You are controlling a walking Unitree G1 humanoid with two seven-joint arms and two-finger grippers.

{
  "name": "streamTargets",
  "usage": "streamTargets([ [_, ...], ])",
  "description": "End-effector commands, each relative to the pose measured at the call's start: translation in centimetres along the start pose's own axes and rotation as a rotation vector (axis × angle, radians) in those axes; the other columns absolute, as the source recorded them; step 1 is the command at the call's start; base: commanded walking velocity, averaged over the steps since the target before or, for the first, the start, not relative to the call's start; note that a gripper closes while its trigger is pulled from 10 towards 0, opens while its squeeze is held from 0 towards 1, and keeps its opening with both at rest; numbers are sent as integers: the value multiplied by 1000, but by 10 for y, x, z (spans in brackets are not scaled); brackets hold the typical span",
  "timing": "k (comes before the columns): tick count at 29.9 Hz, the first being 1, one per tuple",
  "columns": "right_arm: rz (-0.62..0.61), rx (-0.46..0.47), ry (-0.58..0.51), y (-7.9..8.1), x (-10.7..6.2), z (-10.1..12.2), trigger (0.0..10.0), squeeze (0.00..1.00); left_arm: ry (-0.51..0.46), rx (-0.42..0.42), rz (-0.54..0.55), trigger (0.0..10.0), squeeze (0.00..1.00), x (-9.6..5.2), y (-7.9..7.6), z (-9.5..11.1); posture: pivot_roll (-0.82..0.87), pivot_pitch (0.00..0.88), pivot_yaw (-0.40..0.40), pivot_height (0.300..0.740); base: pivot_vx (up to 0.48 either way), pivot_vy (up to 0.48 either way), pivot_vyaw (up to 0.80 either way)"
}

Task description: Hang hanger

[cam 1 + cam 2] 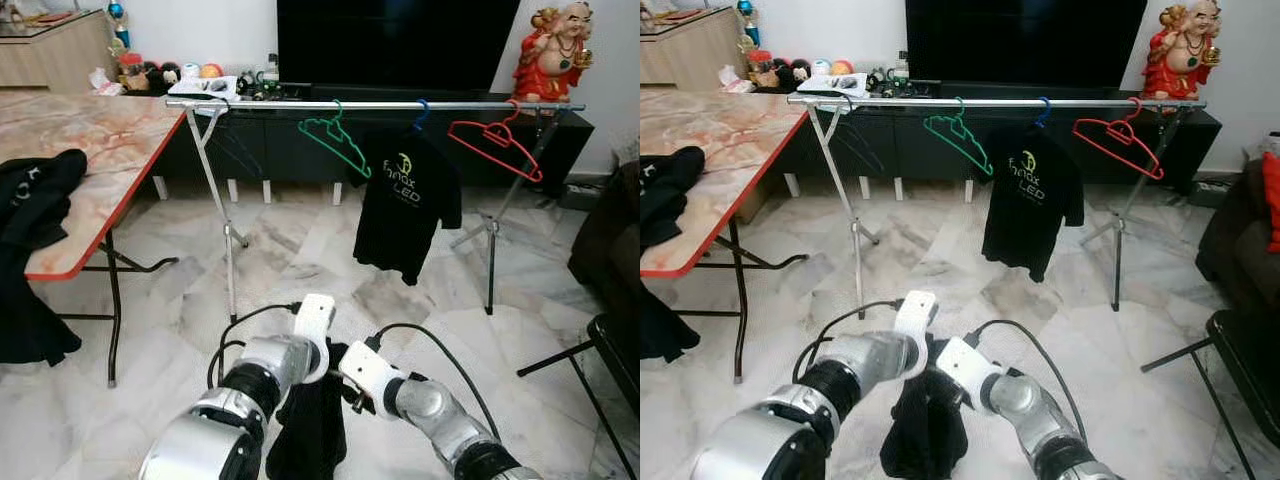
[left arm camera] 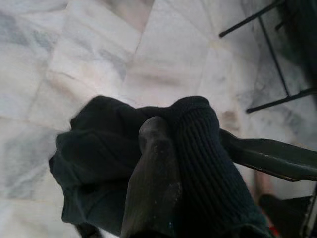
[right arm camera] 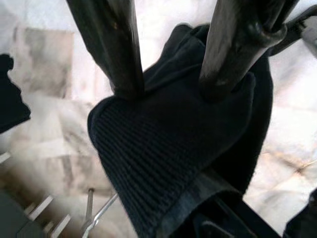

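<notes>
Both your claws are down low in front of you, bunched on the same dark garment (image 1: 312, 425) that droops toward the marble floor (image 1: 300, 260). Your left claw (image 2: 153, 148) is pinched into the knit collar, one finger pressed right into the fabric, and your right claw (image 3: 168, 84) has its two fingers spread a bit with the ribbed cloth caught between them. A dark finger of your right claw shows at the garment beside your left claw, so both claws are down there together, well short of the rail. Off to your left is the counter (image 1: 110, 150) with black clothes (image 1: 35, 200) piled on its edge. Farther out, the silver clothes rail (image 1: 370, 104) carries a green hanger (image 1: 333, 138), a black T-shirt (image 1: 405, 200) on a blue hook, and a red hanger (image 1: 497, 140). Behind that sit the TV (image 1: 395, 42) and a red figurine (image 1: 553, 50).
</notes>
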State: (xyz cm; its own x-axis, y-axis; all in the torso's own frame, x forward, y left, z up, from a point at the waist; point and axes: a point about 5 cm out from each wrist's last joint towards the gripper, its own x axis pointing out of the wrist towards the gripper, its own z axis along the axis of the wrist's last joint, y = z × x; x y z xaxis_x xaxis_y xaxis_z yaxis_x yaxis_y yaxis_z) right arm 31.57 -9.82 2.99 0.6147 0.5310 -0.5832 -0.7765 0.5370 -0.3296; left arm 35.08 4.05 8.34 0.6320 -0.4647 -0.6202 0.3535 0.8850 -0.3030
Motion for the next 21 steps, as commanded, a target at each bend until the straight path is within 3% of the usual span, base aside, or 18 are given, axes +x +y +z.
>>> streamTargets([
  [1, 29, -22, 26, 9, 2, -4, 10000, 0, -57, -37, -74, 10000, 0, -2, -17, 20, 79, 0, 0, 740, 0, 0, 0],
  [5, 56, -42, 47, 13, 2, -8, 10000, 0, -72, -116, -93, 10000, 0, -5, -17, 28, 76, 0, 2, 740, 0, 0, 0],
  [13, 35, -93, 162, 12, 2, -19, 10000, 0, -109, -173, -103, 10000, 0, -10, -18, 45, 82, 0, 4, 740, 0, 0, 0],
  [21, 5, -40, 186, 7, 1, -20, 10000, 0, -120, -185, -92, 10000, 0, -11, -16, 48, 77, 0, 7, 740, 0, 0, 0],
])
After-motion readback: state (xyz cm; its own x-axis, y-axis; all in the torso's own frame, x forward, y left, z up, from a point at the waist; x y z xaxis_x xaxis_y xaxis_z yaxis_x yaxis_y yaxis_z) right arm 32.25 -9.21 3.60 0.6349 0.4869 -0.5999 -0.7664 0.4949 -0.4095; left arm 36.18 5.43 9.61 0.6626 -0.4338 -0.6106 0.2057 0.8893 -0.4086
